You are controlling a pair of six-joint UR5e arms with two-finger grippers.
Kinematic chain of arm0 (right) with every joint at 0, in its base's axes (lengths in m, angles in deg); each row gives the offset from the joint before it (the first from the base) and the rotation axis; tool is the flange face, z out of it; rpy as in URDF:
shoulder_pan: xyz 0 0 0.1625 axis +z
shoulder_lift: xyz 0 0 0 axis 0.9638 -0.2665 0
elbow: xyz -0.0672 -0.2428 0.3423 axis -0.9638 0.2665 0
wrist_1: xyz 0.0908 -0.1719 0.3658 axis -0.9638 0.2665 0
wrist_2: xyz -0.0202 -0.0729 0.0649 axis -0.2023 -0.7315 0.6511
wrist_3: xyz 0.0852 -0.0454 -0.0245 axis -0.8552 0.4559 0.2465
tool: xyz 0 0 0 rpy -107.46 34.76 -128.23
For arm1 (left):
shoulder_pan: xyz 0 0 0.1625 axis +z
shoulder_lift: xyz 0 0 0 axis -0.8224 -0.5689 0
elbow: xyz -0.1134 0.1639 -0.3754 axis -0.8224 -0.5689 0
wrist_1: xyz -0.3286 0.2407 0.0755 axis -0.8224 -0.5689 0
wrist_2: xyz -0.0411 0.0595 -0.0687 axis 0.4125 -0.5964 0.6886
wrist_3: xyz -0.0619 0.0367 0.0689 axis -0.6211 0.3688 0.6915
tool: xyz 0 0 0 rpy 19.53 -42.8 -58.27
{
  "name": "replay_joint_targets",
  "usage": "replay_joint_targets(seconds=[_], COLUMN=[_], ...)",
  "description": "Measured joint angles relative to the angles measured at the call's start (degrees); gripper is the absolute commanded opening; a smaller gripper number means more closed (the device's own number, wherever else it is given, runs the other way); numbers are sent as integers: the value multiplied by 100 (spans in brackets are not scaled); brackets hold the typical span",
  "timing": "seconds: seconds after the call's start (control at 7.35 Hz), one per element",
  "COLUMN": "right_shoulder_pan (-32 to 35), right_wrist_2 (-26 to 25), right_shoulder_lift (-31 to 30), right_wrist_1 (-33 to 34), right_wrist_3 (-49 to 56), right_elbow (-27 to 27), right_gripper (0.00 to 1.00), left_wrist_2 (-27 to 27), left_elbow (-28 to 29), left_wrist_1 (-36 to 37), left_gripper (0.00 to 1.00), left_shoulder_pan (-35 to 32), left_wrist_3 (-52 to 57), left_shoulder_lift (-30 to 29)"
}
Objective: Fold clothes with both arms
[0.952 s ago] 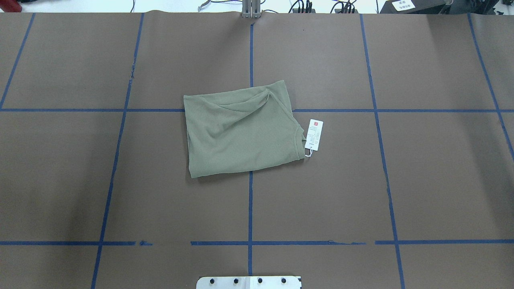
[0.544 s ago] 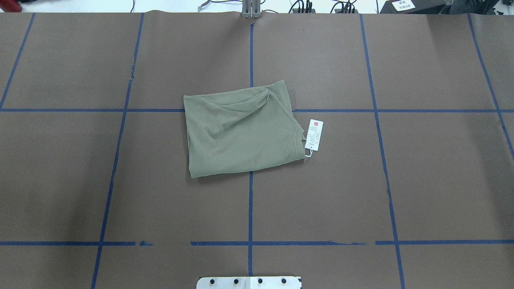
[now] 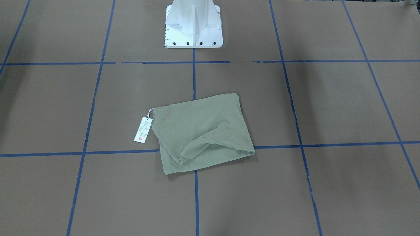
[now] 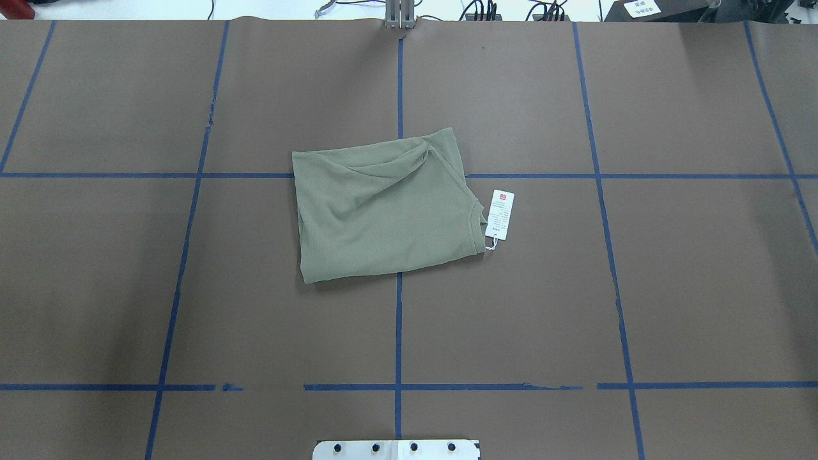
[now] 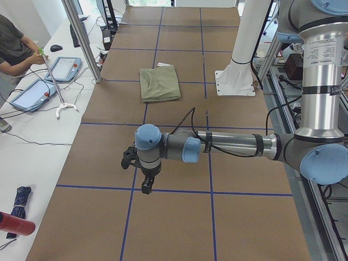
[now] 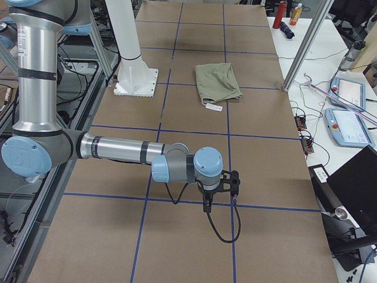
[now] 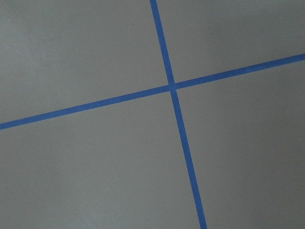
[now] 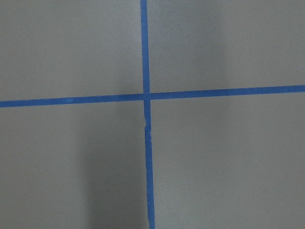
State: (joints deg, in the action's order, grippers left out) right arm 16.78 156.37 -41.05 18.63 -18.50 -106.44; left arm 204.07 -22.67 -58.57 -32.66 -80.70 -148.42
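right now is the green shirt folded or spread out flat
Folded: the shirt lies as a compact rough rectangle with no sleeves showing, layers overlapping in a diagonal crease, hang tag beside it.

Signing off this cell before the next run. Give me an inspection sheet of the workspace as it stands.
Surface: brown table with a blue tape grid; the tape is broken in spots near the robot's edge.
Job's things: shirt folded into a rough rectangle at centre, with a diagonal crease on top; hang tag flat on the table beside it, on the robot's right.
Clutter: nothing seen on the table.
Grippers: left gripper and right gripper hover over bare table, far from the shirt; open or shut cannot be told.
Cables: a black cable loops at each wrist.
Surroundings: white pedestal; a person at a side bench with tablets.
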Motion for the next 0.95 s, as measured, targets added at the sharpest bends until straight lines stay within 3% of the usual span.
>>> replay_joint_targets(seconds=[0.95], right_shoulder_pan=[-7], right_wrist_2=[4], right_shoulder_lift=[9], right_wrist_1=[12], right_wrist_3=[-25], right_elbow=[8], right_gripper=[100], left_wrist_2=[51], left_elbow=[55], left_wrist_1=[-8], left_gripper=[100], left_shoulder_pan=[1], left_wrist_3=[-1236], left_shoulder_lift=[8])
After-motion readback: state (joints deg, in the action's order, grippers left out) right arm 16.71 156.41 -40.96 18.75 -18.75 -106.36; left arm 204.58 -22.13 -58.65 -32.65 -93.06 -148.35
